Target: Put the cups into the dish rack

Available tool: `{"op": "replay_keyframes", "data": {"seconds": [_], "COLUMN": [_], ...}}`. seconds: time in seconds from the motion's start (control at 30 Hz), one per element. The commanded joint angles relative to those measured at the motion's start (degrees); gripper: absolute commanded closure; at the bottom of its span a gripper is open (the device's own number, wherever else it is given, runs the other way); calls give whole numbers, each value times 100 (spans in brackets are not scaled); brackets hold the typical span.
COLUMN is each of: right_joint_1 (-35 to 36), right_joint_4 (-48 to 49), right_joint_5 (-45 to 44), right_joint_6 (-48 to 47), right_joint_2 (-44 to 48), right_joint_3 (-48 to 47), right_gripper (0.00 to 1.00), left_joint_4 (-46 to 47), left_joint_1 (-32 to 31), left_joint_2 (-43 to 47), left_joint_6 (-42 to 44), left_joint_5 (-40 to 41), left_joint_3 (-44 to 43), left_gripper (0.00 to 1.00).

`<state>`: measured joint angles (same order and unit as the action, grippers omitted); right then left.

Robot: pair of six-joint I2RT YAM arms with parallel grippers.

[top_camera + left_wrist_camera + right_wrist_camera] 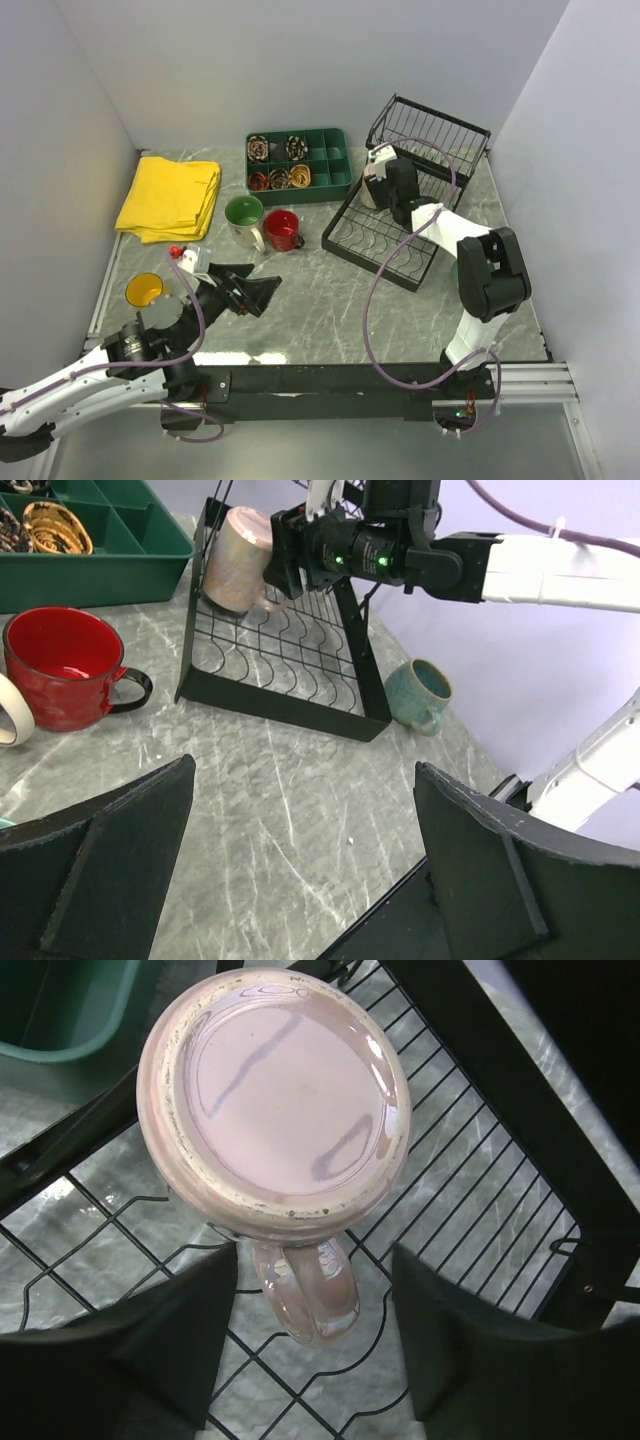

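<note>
Currently, your right gripper (315, 1265) is hovering over the dish rack (372, 243) with its jaws standing apart and gripping nothing. Its two dark fingers (130, 1350) are sitting on either side of the handle of the beige-pink mug (275, 1100), and a gap is showing on each side of that handle.

The beige-pink mug is sitting upside down inside the rack, its glazed base facing your right wrist camera and its handle pointing back toward the gripper. It is lying over the wire grid toward the end of the rack nearest the green tray (335, 170). In the left wrist view it is appearing slightly tilted; whether its rim is resting flat on the wires, you cannot tell.

Your left gripper (245, 290) is hanging wide open and empty high over the table (330, 310), pointing toward the rack.

The other mugs you are seeing are all sitting outside the rack:
- The red mug (283, 229) is standing upright on the table, touching or nearly touching the cream mug with green inside (243, 215).
- The yellow mug (145, 290) is standing upright near the left edge of the table, close to the left arm.
- A teal mug (418, 693) is resting on the table just beside the rack, on the side away from the tray; the right arm is hiding it from the top camera.

A folded yellow cloth (170, 197) is lying at the far left of the table.
</note>
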<state>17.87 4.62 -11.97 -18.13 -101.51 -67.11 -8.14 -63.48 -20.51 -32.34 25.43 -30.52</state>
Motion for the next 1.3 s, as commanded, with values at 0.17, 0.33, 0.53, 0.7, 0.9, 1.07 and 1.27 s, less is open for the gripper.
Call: {"op": "replay_keyframes", "data": {"seconds": [0.17, 0.33, 0.53, 0.7, 0.9, 1.07, 1.27], "right_joint_1": [-29, -20, -20, -20, -38, -55, -73], "right_joint_4": [22, -427, -778, -1174, -1385, -1359, -823], "right_joint_5": [405, 835, 924, 1617, 2207, 2348, 1514], "right_joint_6": [-112, -120, -305, -208, -463, -403, 20], "right_joint_2": [1440, 1942, 1916, 1889, 2030, 2039, 1829], "right_joint_3": [365, 348, 137, 13, 339, 629, 963], "right_gripper": [19, 19, 18, 17, 16, 15, 13], "left_joint_4": [260, 156, -12, -100, -144, -144, -82], "left_joint_1": [-15, -24, -15, -24, -24, -15, -15], "left_joint_2": [-111, -199, -269, -173, -84, -137, -155], "left_joint_6": [-1, -106, -220, -291, -300, -308, -335], "left_joint_5": [-12, -56, -100, -82, -56, -56, -82], "left_joint_3": [3, -164, -278, -270, -235, -243, -191], "left_gripper": [4, 4, 4, 4, 4, 4, 4]}}
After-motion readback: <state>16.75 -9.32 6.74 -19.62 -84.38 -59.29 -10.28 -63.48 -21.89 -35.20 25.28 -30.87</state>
